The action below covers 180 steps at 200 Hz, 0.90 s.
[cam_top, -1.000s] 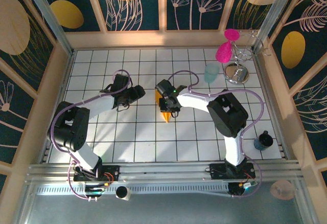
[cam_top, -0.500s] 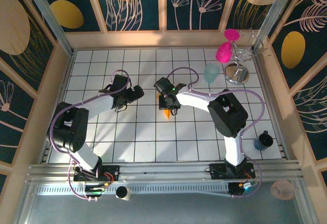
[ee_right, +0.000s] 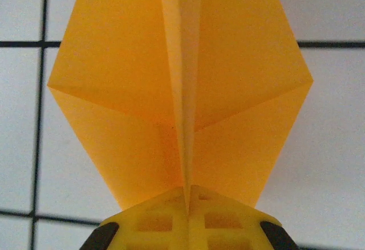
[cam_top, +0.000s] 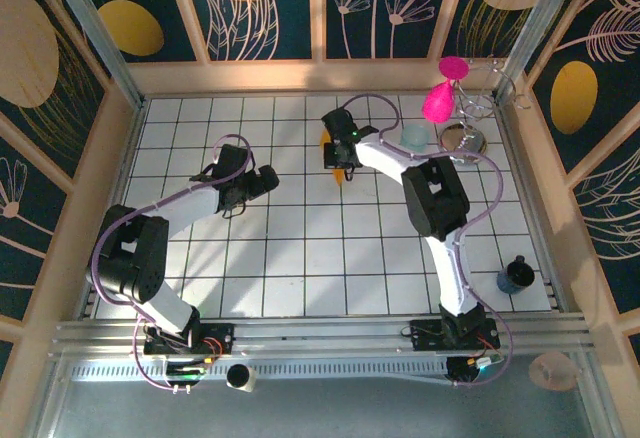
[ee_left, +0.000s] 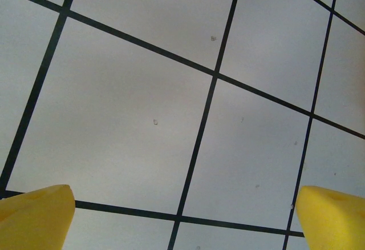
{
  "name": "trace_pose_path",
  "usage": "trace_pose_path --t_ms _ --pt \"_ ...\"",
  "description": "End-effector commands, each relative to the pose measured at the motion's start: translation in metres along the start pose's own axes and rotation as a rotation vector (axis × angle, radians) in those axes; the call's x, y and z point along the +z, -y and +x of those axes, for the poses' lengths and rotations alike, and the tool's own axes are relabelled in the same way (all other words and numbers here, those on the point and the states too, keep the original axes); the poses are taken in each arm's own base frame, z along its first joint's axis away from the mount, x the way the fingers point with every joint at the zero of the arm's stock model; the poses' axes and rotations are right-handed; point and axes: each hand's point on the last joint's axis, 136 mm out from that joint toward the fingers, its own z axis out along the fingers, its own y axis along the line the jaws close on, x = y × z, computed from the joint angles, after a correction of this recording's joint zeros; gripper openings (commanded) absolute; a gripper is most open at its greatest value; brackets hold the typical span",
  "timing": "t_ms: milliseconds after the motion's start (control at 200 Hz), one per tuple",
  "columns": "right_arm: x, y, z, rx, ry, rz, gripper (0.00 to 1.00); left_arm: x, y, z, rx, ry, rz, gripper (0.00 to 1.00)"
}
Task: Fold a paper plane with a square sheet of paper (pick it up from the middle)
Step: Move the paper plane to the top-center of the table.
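Paper plane (ee_right: 228,90) in closed right gripper (ee_right: 186,201)

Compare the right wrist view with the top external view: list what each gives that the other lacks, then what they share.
Right wrist: the centre crease of the paper plane clamped between the yellow fingers of the right hand, with the wings fanning out in a kite shape.
Top external: both arms, the left hand over bare tiles, and the teal cup toward the far right.
Shared: the orange plane in the shut right hand over the white tiled table.
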Motion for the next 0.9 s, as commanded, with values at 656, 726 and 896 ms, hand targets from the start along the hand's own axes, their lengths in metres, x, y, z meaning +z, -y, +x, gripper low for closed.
trace_pose_path --t_ms 656,726,896 --pt "0.027 0.008 0.013 -0.037 -0.1 0.049 0.28 0.006 0.005 0.01 -0.023 -0.064 0.049 0.99" --pt "0.03 0.008 0.017 -0.035 -0.108 0.052 0.3 0.006 0.005 0.011 -0.023 -0.064 0.051 0.99" --pt "0.043 0.015 0.034 -0.046 -0.149 0.075 0.35 0.007 0.005 0.011 -0.023 -0.069 0.053 0.99"
